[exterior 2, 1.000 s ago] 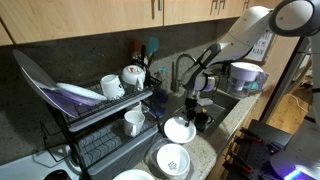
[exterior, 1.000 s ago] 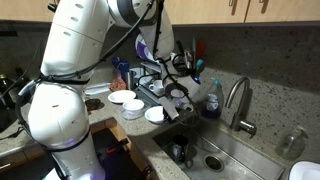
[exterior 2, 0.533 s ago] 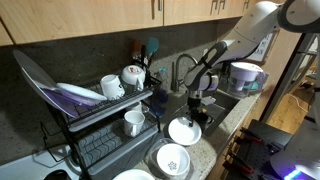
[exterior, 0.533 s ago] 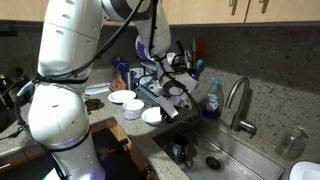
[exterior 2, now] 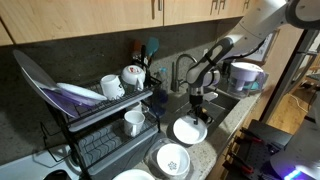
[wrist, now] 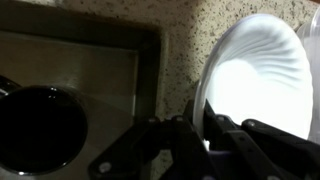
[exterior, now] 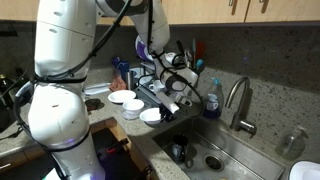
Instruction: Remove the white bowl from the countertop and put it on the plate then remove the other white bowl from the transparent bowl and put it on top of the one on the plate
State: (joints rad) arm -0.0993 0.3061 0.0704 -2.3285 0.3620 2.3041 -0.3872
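My gripper point(wrist: 200, 128) is shut on the rim of the white bowl point(wrist: 262, 80), a plain ribbed bowl at the counter edge beside the sink. Both exterior views show the gripper point(exterior: 176, 100) point(exterior 2: 197, 102) just above this bowl point(exterior: 150, 116) point(exterior 2: 188, 131), which looks slightly tilted. The other white bowl point(exterior 2: 172, 159) sits inside the transparent bowl point(exterior 2: 156, 160) beside it, and the pair also shows in an exterior view point(exterior: 133, 108). The white plate point(exterior: 120, 96) point(exterior 2: 130, 176) lies beyond them on the counter.
A sink point(exterior: 215, 150) point(wrist: 90, 70) with a dark round item in it lies next to the held bowl. A faucet point(exterior: 238, 100) stands behind it. A dish rack point(exterior 2: 100, 110) with mugs and a plate stands along the wall. A soap bottle point(exterior: 211, 100) is near the faucet.
My gripper has shifted a little with the white bowl in it, and the bowl has moved slightly along the counter edge. The other dishes have not moved.
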